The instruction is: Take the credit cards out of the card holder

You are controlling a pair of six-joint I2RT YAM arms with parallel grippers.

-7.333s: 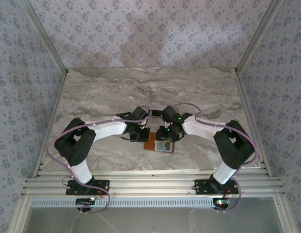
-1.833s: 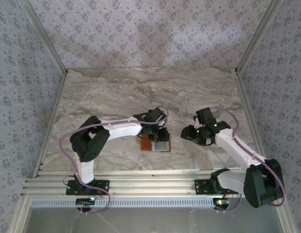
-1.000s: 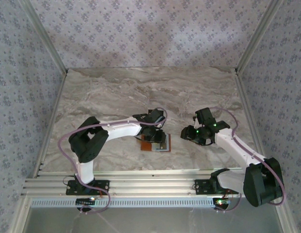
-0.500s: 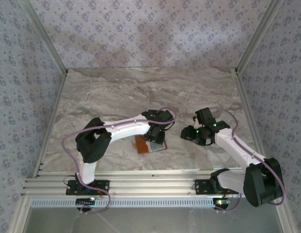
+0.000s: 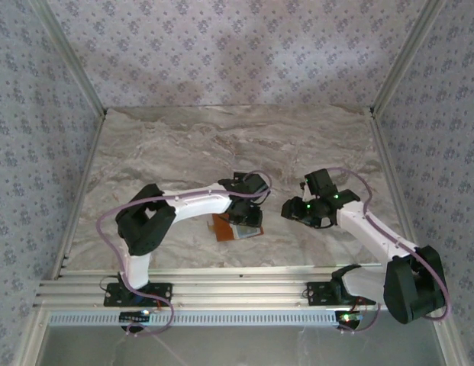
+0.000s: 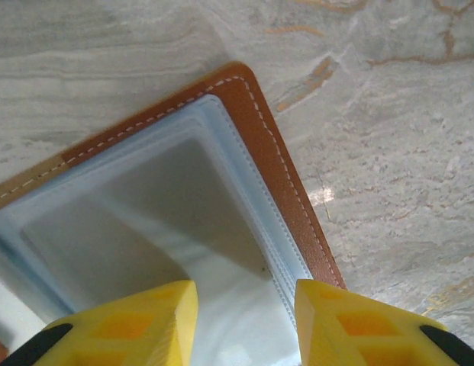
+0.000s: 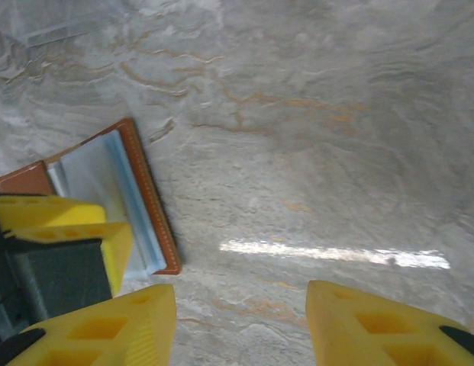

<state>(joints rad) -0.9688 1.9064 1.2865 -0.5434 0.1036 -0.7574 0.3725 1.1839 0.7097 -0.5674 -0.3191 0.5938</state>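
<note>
Right gripper [image 7: 240, 305] has drawn off to the right of the holder [image 5: 221, 227] since the earliest frame and hangs spread, empty, over bare table [image 5: 183, 145]. Left gripper [image 6: 246, 305] now sits over the holder's clear window [image 6: 145, 206], jaws part-spread, nothing visibly pinched. Holder lies open, lining up, near table centre, long axis roughly left-right. No cards seen out: extraction apparently not yet done

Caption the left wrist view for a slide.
Open left gripper above the card holder, grey-blue lining up, on the marble table.
</note>
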